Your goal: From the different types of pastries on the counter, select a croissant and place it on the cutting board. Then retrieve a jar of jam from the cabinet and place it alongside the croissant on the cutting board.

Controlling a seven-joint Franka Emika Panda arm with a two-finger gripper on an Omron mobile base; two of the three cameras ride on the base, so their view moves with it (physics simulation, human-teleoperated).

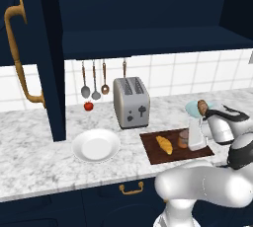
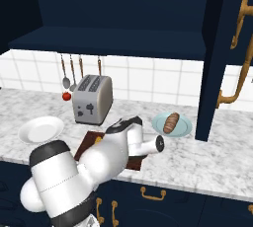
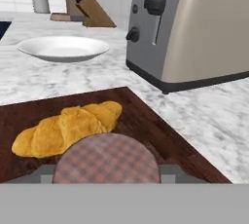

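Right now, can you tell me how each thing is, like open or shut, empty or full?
croissant: lying on the cutting board.
jar of jam: upright on the board beside the croissant, lid on.
gripper: at the jar; open or shut, cannot tell.
cabinet door: open.
white plate: empty, on the counter.
bun: lying on a pale blue plate.
toaster: slots empty.
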